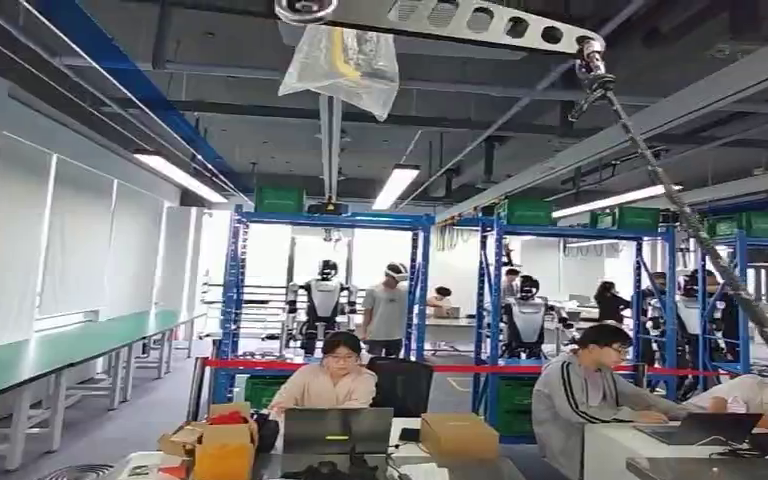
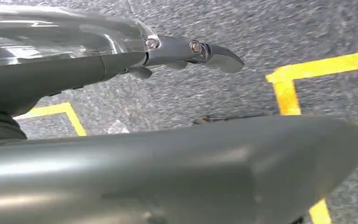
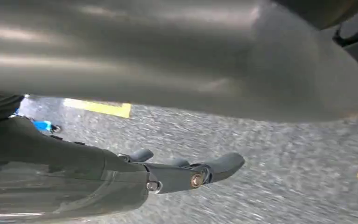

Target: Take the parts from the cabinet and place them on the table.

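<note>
My left hand (image 2: pixel 121 116) hangs over grey carpet, its dark fingers (image 2: pixel 191 50) stretched out straight and apart from the thick grey thumb (image 2: pixel 177 172), with nothing between them. My right hand (image 3: pixel 135 140) hangs the same way, fingers (image 3: pixel 200 175) extended and held apart from the thumb (image 3: pixel 177 56), holding nothing. In the head view, blue shelving racks (image 1: pixel 325 222) stand far ahead across the hall, carrying green crates (image 1: pixel 280 198) on top. A clear plastic bag (image 1: pixel 340 62) dangles from a metal boom overhead.
Several people work at desks with laptops (image 1: pixel 338 428) and cardboard boxes (image 1: pixel 458 434) just ahead. Red barrier tape (image 1: pixel 460 368) runs behind them, with other humanoid robots (image 1: pixel 324 300) beyond. Long green benches (image 1: pixel 60 350) line the left wall. Yellow tape lines (image 2: pixel 289 88) mark the floor.
</note>
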`<action>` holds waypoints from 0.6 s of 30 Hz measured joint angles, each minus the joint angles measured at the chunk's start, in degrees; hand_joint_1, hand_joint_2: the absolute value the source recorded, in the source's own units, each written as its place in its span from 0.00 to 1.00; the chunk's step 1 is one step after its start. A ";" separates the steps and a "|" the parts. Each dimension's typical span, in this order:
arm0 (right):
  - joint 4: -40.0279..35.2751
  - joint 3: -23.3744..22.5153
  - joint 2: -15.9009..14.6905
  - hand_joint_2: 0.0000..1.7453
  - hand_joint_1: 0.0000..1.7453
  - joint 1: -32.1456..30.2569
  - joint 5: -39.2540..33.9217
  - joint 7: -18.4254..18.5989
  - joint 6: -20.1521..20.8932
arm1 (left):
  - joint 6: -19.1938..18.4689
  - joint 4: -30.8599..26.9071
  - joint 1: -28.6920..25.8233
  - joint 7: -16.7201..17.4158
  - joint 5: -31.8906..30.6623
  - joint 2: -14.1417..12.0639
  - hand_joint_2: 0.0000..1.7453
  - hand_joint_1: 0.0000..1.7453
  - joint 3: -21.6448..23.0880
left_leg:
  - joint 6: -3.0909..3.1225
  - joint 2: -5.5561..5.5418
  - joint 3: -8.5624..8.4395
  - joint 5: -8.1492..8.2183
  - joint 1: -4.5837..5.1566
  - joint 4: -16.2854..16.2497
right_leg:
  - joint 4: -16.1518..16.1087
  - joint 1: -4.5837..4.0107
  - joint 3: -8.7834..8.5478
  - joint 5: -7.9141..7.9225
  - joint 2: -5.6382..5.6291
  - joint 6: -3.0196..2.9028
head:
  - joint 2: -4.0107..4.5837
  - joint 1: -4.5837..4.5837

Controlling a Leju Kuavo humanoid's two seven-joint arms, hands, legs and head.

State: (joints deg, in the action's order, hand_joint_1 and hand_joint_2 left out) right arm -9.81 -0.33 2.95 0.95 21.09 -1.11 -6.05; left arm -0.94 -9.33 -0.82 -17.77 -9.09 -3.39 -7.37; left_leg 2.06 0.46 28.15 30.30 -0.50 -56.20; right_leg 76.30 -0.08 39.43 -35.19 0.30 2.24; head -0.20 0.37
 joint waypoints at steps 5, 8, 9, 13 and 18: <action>-0.02 -0.33 -0.13 0.00 0.00 0.04 -0.59 1.46 0.30 | 0.20 0.00 0.32 0.65 0.04 0.55 0.00 0.00 -0.44 | -0.58 -0.02 2.03 -2.00 0.31 -0.14 | -19.91 -0.88 -14.63 4.97 -0.58 -2.36 | 0.00 0.00; 0.00 -1.13 -0.13 0.00 0.00 0.35 -1.20 5.11 1.02 | 0.29 0.00 0.50 1.77 -0.02 0.59 0.00 0.00 -0.63 | -1.66 0.01 2.70 -3.14 -0.10 0.02 | -22.02 -1.15 -14.98 4.38 -0.50 -2.82 | 0.00 0.00; 0.00 -1.38 -0.13 0.00 0.00 0.45 -1.33 5.73 1.47 | 0.28 0.00 0.50 1.92 0.00 0.59 1.00 0.00 -0.74 | -1.94 -0.04 2.95 -3.09 0.17 -0.16 | -23.83 -0.73 -15.24 4.71 -0.44 -3.23 | 0.00 -0.02; 0.00 -2.12 -0.15 0.00 0.00 0.14 -1.81 7.67 2.84 | -0.09 0.00 0.63 1.92 0.63 0.63 1.00 0.00 -1.13 | -2.43 -0.10 8.20 5.59 -0.12 -12.61 | -23.34 -0.83 -13.64 5.41 0.12 -4.11 | 0.00 -0.09; -0.02 -3.06 -0.15 0.00 0.00 0.07 -1.68 9.05 3.65 | -0.87 0.00 0.72 1.22 0.77 0.63 1.00 0.00 -2.49 | -2.92 -0.08 4.31 0.59 -0.39 -8.31 | -20.98 -0.84 -11.89 5.07 0.24 -3.82 | 0.00 -0.07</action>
State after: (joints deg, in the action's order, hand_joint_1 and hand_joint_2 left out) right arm -9.84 -3.39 2.80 1.02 19.41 7.93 -2.40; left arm -1.81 -9.33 -0.10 -16.55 -8.33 -2.75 -9.86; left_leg -0.86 0.38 32.46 30.89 -0.90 -64.51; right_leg 55.32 -0.92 27.54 -30.12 0.54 -1.59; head -0.20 0.31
